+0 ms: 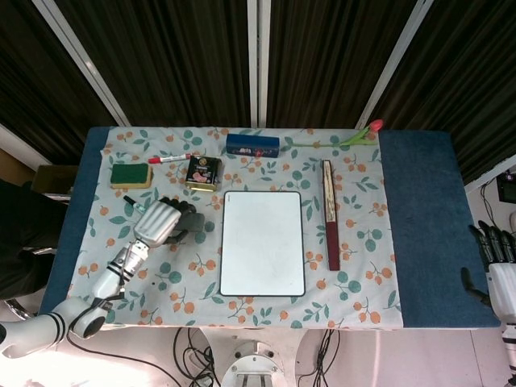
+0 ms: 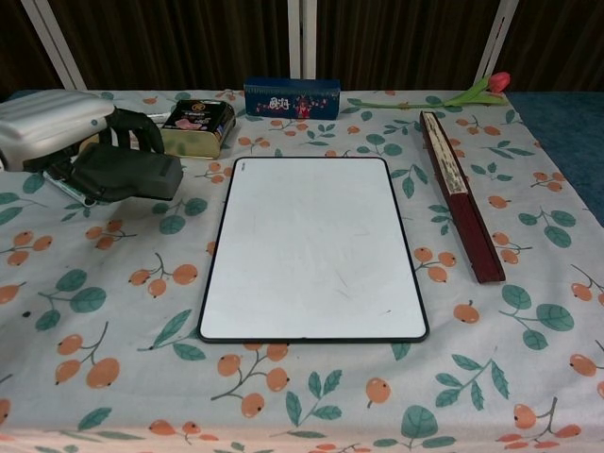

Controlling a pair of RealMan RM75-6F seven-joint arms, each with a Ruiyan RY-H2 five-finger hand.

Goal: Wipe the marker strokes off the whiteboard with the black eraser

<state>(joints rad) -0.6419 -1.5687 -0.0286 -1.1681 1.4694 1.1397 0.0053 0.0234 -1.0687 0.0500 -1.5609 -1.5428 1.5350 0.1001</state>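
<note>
The whiteboard (image 1: 263,242) (image 2: 311,245) lies flat in the middle of the floral tablecloth, white with only a few faint specks near its lower right. My left hand (image 1: 159,222) (image 2: 52,127) is off the board to its left, low over the cloth, holding the black eraser (image 2: 127,175) (image 1: 190,219) under its curled fingers. My right hand (image 1: 493,262) hangs beyond the table's right edge with fingers apart and nothing in it; the chest view does not show it.
A green marker (image 2: 64,185) lies partly under the left hand. Behind it are a green sponge (image 1: 131,174), a red marker (image 1: 169,158) and a tin (image 2: 198,127). A blue box (image 2: 292,97) and a tulip (image 2: 481,90) sit at the back; a long dark-red fan (image 2: 461,193) lies right of the board.
</note>
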